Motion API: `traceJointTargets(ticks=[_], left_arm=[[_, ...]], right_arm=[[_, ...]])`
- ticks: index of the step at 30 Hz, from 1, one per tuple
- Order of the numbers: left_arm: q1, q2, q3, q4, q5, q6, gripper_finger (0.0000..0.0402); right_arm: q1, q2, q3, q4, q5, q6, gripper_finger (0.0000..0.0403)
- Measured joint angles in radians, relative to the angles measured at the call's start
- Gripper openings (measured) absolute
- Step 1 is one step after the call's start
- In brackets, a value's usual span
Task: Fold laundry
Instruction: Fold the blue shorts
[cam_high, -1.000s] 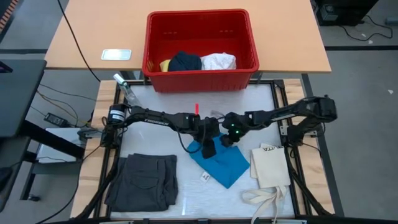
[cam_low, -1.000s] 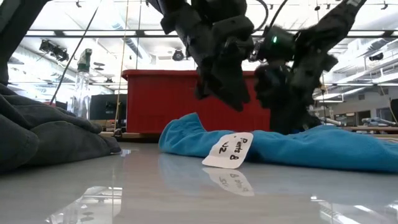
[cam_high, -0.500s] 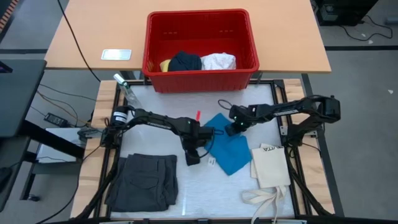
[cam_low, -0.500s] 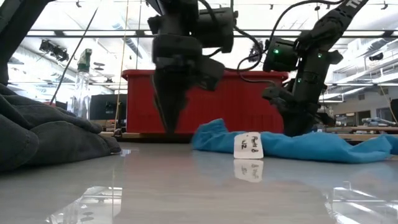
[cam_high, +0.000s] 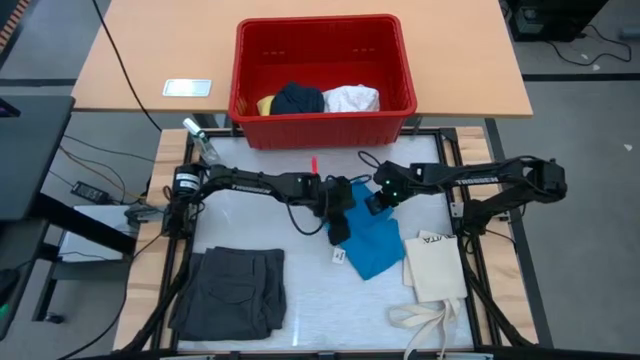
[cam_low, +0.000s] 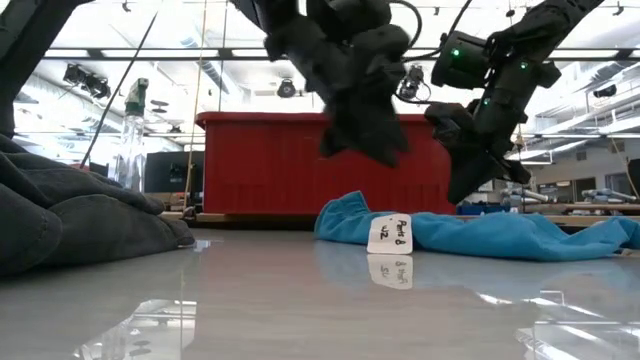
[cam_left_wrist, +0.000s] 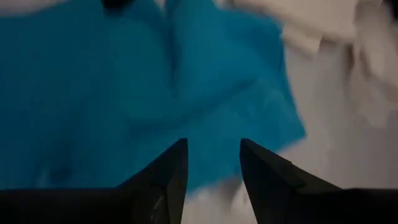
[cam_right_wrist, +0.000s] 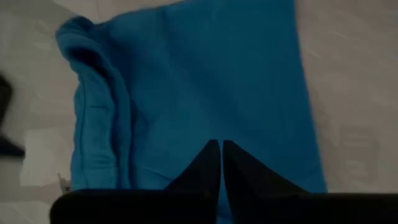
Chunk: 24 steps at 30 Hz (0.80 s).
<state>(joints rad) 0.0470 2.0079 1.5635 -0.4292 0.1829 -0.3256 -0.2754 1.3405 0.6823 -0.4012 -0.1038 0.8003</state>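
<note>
1. Both arms have shifted since half a second ago: the left gripper (cam_high: 340, 228) has swung back onto the near-left edge of the bright blue cloth (cam_high: 372, 242), and the right gripper (cam_high: 377, 203) has drawn toward the red basket (cam_high: 323, 118), still over the cloth's far part.
2. Left jaws stand partly open above the blue cloth, holding nothing, as the left wrist view shows (cam_left_wrist: 211, 163).
3. Right jaws are closed with nothing between them (cam_right_wrist: 221, 163), hovering just over the cloth.
4. That cloth lies bunched on the desk (cam_high: 250, 165) in front of the red basket, its paper tag (cam_low: 390, 233) on the near side; the cream tote bag (cam_high: 436, 266) lies just beside it.
5. Dark grey shorts (cam_high: 232, 290) lie folded at the desk's near-left corner, well apart from the basket, which holds yellow, navy and white pieces (cam_high: 320, 99).
6. Judged step: spreading the blue cloth flat before folding. Next, each gripper probably needs a corner to pull it smooth.
</note>
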Motion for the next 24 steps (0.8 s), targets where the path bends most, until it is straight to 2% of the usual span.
traceJointTargets(ticks=[5,13,18,20,24], left_arm=[[0.008,0.065,0.000,0.113,-0.003,-0.001,0.0148],[0.008,0.174,-0.002,0.115,0.000,-0.020,0.0148],[0.009,0.156,0.000,-0.003,0.073,-0.023,0.0148],[0.009,0.126,-0.001,-0.083,0.110,-0.022,0.0148],[0.004,0.036,-0.001,-0.226,0.119,0.034,0.0148]], right_arm=[[0.008,0.022,0.000,-0.014,-0.004,0.006,0.0016],[0.012,0.091,0.000,-0.023,-0.015,-0.017,0.0013],[0.005,0.177,0.002,-0.027,-0.023,-0.045,0.0012],[-0.001,0.204,0.007,-0.030,-0.023,-0.047,0.0012],[-0.013,0.221,0.008,-0.033,-0.021,-0.049,0.0012]])
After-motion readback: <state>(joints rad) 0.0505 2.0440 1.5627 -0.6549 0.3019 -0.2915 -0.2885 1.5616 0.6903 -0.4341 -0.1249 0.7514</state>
